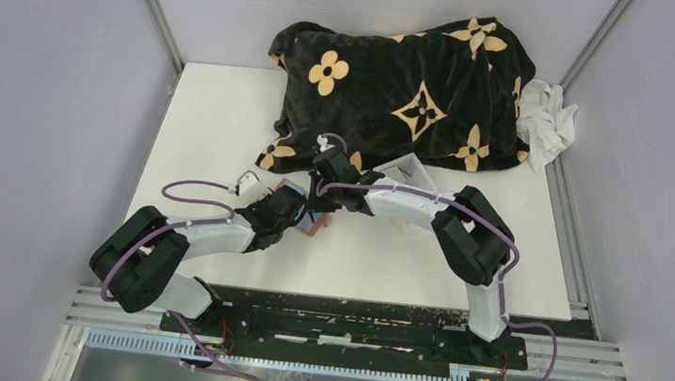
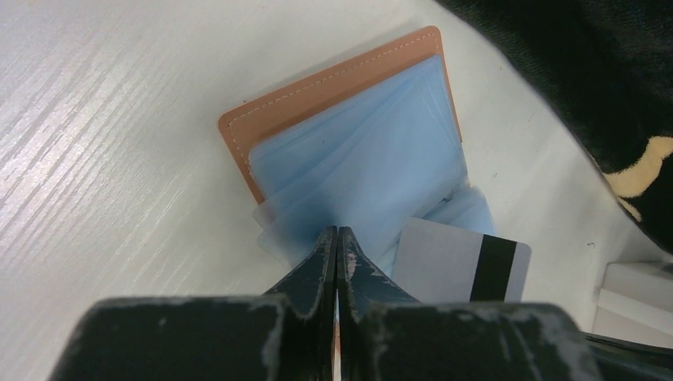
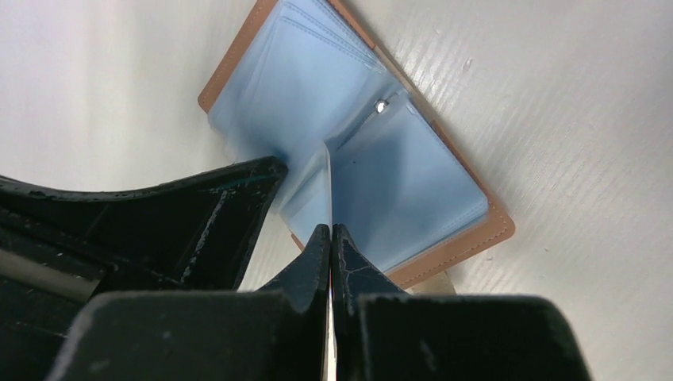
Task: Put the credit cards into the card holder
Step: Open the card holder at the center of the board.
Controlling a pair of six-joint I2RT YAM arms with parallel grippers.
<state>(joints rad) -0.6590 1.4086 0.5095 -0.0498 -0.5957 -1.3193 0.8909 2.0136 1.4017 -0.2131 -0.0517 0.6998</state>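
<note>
The card holder (image 1: 314,229) lies open on the white table between both grippers, a tan leather cover (image 2: 317,87) with pale blue plastic sleeves (image 2: 373,151) fanned inside. My left gripper (image 2: 337,232) is shut, its tips pinching one sleeve whose creases run toward them. My right gripper (image 3: 330,228) is shut on a thin card that stands edge-on from the middle of the holder (image 3: 460,242). This grey-silver credit card (image 2: 444,258) with a black stripe is held at the sleeves, right of the left fingers. In the top view the left gripper (image 1: 297,219) and right gripper (image 1: 317,209) nearly touch.
A black blanket with yellow flowers (image 1: 402,84) covers the back of the table, a white cloth (image 1: 547,118) at its right end. The clear tray (image 1: 409,171) sits just behind the right wrist. A small white camera mount sits on the left gripper.
</note>
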